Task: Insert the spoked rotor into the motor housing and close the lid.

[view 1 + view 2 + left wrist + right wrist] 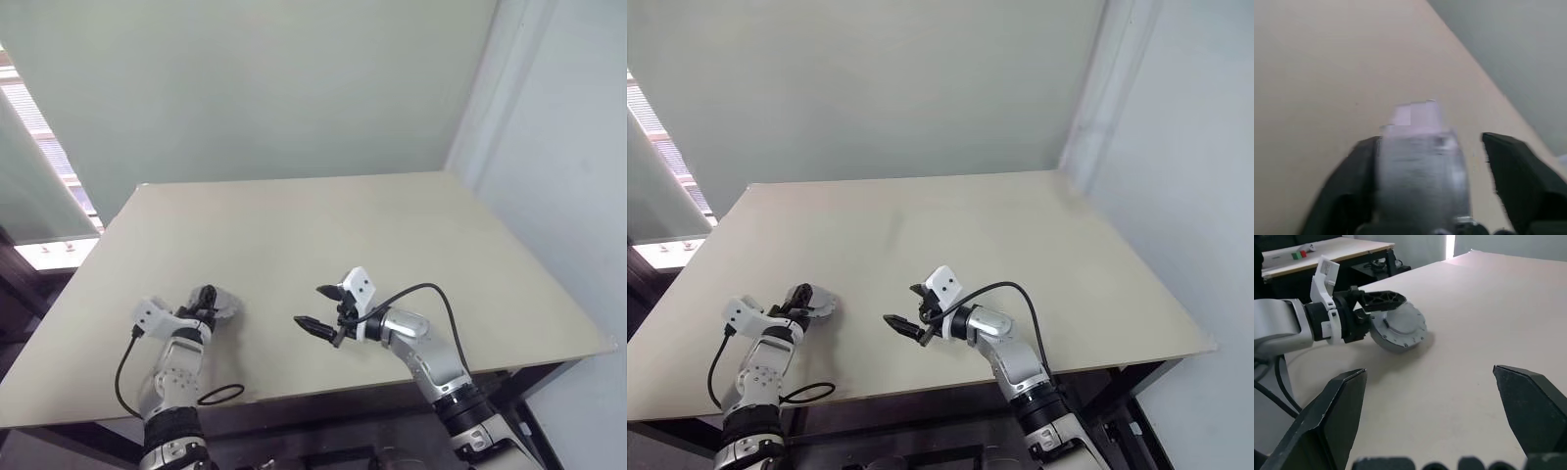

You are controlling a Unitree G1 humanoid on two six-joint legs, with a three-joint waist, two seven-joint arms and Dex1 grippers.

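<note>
The lid [1400,328], a flat grey disc with a finely ridged edge, stands tilted on the table and caps a thick round body that I take for the motor housing. The spoked rotor is hidden. My left gripper [214,302] is around this puck [1422,171] at the table's front left. One black finger [1382,298] lies over the top edge. In the left wrist view the puck rests against one finger, with a gap to the other finger [1518,166], so the jaws are open. My right gripper [312,305] hovers open and empty to the right, pointing at the puck.
The beige table [392,225] is bare beyond both hands. A black cable loop [220,395] hangs at the front edge under the left arm. A second table [1283,257] with small red and green items stands beyond the left side.
</note>
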